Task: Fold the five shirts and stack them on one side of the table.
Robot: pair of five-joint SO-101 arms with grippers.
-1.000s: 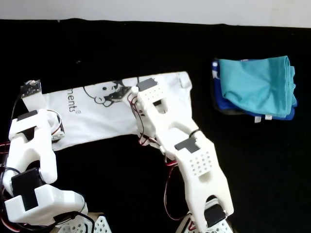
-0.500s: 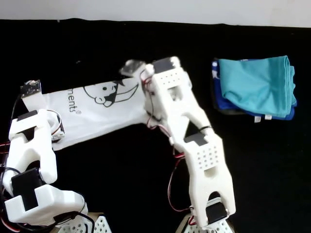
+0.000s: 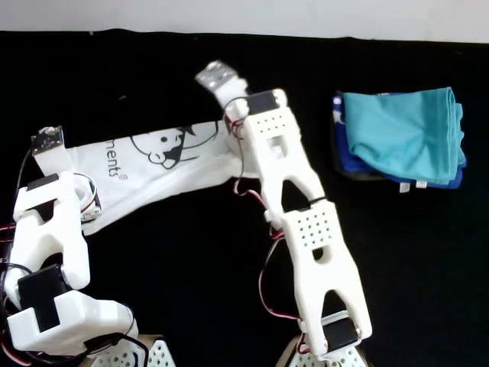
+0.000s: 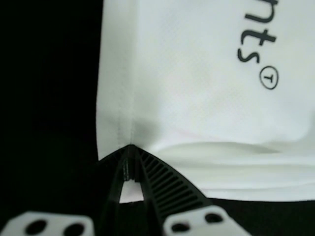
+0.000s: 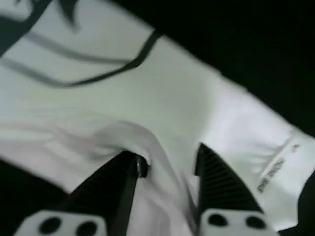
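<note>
Across the black table (image 3: pixel 176 267), seen from above, the white shirt (image 3: pixel 145 172) lies left, its right end hidden under the right arm (image 3: pixel 283 176); a folded teal-and-blue stack (image 3: pixel 405 134) sits well apart. Left wrist: left hand (image 4: pixel 130 152) pinched tight on the shirt's hem corner. Right wrist: right hand (image 5: pixel 167 157), half-closed, clamps bunched white cloth

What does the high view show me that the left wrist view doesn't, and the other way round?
High view: the black table, the left arm and right arm, and a stack of folded shirts, teal on top, blue beneath.
Left wrist view: close up, the left gripper shut on the hemmed edge of the white shirt, with the stitching visible.
Both: that white shirt with its dark printed letters, lying on the black surface.
</note>
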